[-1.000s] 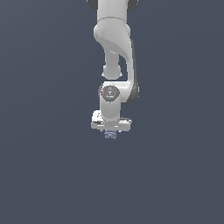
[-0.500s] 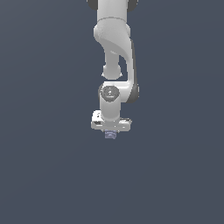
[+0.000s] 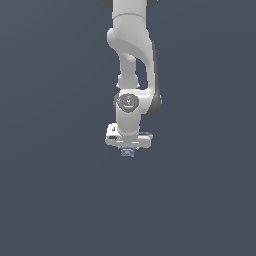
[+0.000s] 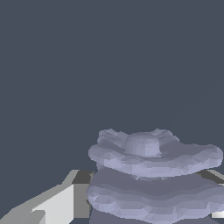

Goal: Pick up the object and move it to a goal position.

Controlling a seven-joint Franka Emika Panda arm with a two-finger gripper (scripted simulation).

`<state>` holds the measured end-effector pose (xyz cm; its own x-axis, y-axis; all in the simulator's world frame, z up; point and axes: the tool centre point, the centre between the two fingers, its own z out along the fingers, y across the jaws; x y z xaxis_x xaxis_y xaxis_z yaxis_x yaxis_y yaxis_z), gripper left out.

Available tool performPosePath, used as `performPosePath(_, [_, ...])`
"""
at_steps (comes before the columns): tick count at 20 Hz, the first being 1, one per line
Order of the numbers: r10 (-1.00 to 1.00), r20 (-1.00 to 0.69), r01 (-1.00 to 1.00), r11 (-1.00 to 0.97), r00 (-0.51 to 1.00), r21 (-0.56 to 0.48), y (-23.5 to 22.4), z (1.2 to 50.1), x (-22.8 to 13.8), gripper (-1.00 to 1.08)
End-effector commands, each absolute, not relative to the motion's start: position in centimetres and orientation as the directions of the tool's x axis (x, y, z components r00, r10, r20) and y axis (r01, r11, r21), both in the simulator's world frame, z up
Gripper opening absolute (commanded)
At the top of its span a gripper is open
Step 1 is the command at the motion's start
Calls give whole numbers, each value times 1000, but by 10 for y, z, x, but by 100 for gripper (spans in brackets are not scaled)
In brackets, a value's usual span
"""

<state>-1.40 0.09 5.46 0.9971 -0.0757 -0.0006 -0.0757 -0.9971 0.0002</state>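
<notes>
Ridged lavender-grey object sits right between the fingers of the white arm's gripper, which looks clenched on it, so I'd say carry it steadily, keeping the squeeze firm and wrist level so those coil-like ridges don't slip.

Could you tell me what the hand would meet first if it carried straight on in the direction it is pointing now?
The hand points downward and already has the ridged lavender object between its fingers. Beyond it, only the plain dark surface shows, so that would likely come first; the depth is unclear.
</notes>
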Motion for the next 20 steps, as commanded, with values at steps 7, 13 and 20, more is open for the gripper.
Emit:
performPosePath(7, [-75, 1, -75, -997, 997, 0, 29, 107, -23, -100])
performPosePath(13, [-75, 1, -75, -997, 997, 1, 61, 166, -34, -100])
performPosePath(20, [-75, 1, -75, -997, 997, 2, 103, 245, -48, -100])
